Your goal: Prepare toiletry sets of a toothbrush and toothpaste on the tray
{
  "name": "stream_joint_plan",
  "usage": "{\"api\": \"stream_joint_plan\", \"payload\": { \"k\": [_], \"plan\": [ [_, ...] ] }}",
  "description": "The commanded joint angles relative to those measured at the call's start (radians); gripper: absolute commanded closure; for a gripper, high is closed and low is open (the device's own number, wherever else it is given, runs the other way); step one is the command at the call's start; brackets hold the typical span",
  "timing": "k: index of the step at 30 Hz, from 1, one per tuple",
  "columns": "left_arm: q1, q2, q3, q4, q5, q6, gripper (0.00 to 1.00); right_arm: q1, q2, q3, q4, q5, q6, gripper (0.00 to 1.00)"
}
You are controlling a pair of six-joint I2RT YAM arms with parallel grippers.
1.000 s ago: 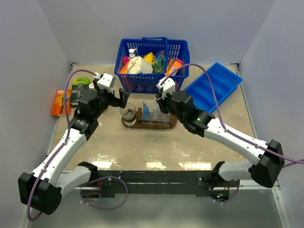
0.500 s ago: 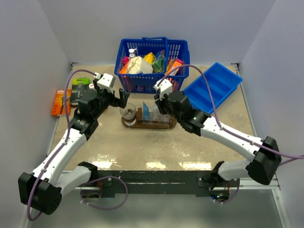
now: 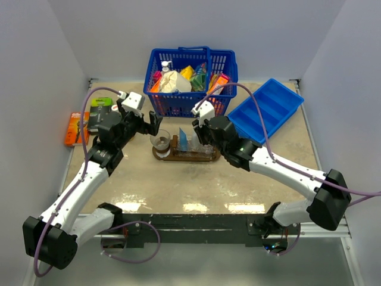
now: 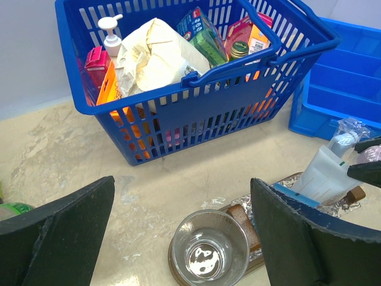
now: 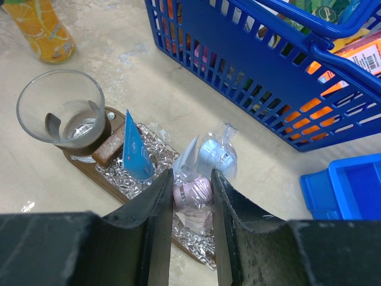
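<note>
**Tray (image 3: 178, 158) under two grippers, one pinching, one spread wide**

From where I stand, the right gripper (image 5: 190, 179) is down over the right half of the brown tray. Its two fingers are drawn in close on a small pinkish thing in clear wrapping (image 5: 192, 192), which touches both of them. I cannot make out what that thing is. Just past the fingertips, on the far side, a pale wrapped tube (image 5: 215, 156) leans against it. The blue tube (image 5: 137, 155) stands point-up to the left of the fingers, near the tray's middle, apart from them.

The left gripper (image 4: 181, 185) hangs over the tray's left end with its fingers as wide apart as they go, holding nothing. The glass cup (image 5: 62, 110) sits right below it.

By my count there is one tray, one glass cup, one blue tube, one pale tube and one pinkish piece. A small brown block (image 5: 111, 145) lies beside the cup. Behind the tray stands one blue basket (image 3: 190, 98), full of goods, and to the far right one blue bin (image 3: 268, 110).
</note>
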Motion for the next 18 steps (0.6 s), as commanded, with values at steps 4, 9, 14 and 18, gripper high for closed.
{"api": "stream_joint_plan", "payload": {
  "k": [4,9,14,18],
  "plan": [
    [0.003,-0.014,-0.003,0.05,-0.002,0.016,0.0,0.006,0.007,-0.023,0.003,0.045,0.03,0.83],
    [0.004,-0.015,-0.003,0.048,0.0,0.014,0.0,0.006,-0.017,-0.028,0.009,0.057,0.038,0.71],
    [0.004,-0.017,-0.004,0.048,0.0,0.014,0.0,0.006,-0.046,-0.028,0.017,0.057,0.049,0.62],
    [0.004,-0.015,-0.003,0.048,0.001,0.012,0.0,0.006,-0.056,-0.022,0.017,0.056,0.06,0.53]
  ]
}}
